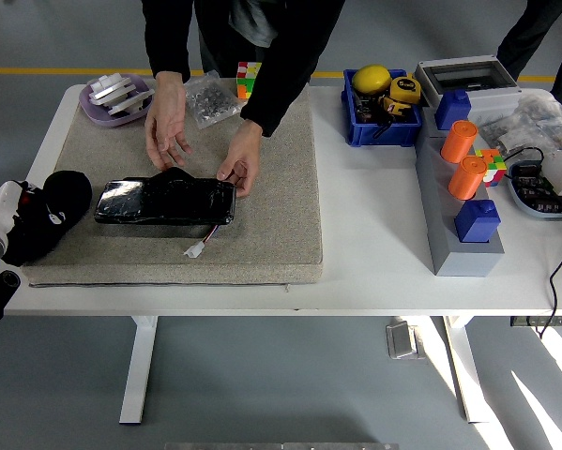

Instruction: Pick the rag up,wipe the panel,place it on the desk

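Note:
The black panel (165, 202) lies flat on the grey mat (271, 206), with a white plug on thin wires (196, 248) trailing from its near edge. A person at the far side rests one hand (240, 167) on the panel's right end and holds the other hand (166, 127) open just above its far edge. A bunched black rag (63, 199) sits at the mat's left edge. My left hand (22, 234) is against the rag, dark against dark, so its grip is unclear. My right arm is out of sight.
Along the far edge are a purple tray of white parts (121, 98), a bag of small parts (210, 98) and a colour cube (249, 80). To the right stand a blue bin with a yellow lemon and a yellow tape measure (382, 103) and a grey block carrying orange cylinders (463, 155).

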`<act>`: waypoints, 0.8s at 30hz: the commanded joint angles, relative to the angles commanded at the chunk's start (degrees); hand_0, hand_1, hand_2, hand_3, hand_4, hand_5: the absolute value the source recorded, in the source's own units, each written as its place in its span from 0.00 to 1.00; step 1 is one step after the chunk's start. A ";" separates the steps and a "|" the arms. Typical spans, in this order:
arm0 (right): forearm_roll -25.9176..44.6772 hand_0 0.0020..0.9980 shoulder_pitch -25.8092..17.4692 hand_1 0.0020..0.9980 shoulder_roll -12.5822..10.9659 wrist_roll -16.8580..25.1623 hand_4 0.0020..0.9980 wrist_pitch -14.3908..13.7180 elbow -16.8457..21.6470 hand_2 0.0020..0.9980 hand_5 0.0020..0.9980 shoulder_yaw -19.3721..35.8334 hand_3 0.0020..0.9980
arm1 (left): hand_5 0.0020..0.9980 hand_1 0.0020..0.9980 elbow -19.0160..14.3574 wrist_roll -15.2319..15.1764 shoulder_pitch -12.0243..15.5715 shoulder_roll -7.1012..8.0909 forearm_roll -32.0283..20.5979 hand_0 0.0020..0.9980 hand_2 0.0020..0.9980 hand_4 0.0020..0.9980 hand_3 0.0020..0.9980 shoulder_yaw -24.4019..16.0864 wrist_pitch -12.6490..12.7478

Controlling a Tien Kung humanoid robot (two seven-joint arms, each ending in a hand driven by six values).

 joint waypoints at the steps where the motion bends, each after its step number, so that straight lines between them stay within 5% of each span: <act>1: -0.03 0.66 0.00 0.66 -0.01 0.01 0.95 0.00 0.00 0.68 0.49 0.01 0.57 | 0.00 0.24 0.01 -0.05 0.02 0.00 0.04 0.24 0.56 0.20 0.50 -0.01 0.11; 3: -0.07 0.66 0.00 0.66 -0.07 0.09 0.95 -0.11 -0.01 0.68 0.49 0.06 0.57 | 0.00 0.24 0.03 -0.41 0.18 -0.01 0.21 0.24 0.56 0.20 0.50 -0.08 0.63; 4: -0.14 0.66 -0.01 0.66 -0.11 0.09 0.94 -0.17 -0.01 0.67 0.49 0.13 0.57 | 0.00 0.15 0.04 -0.67 0.27 -0.01 0.25 0.21 0.52 0.14 0.44 -0.06 0.91; 12: -1.07 0.66 -0.08 0.65 -0.24 -0.38 0.94 -0.43 0.11 0.67 0.48 1.01 0.57 | 0.00 0.14 -2.22 -1.16 1.99 -0.19 2.07 0.20 0.50 0.15 0.42 -2.42 2.44; 19: -1.73 0.66 -0.18 0.65 -0.29 -0.74 0.94 -0.47 0.23 0.67 0.48 1.50 0.57 | 0.00 0.13 -14.76 5.24 6.58 0.29 9.89 0.20 0.50 0.15 0.42 -7.71 1.67; 24: -1.81 0.66 -0.13 0.65 -0.22 -0.86 0.94 -0.48 0.21 0.67 0.48 1.71 0.57 | 0.00 0.13 -20.68 8.75 6.92 0.53 9.77 0.19 0.50 0.15 0.42 -6.48 0.52</act>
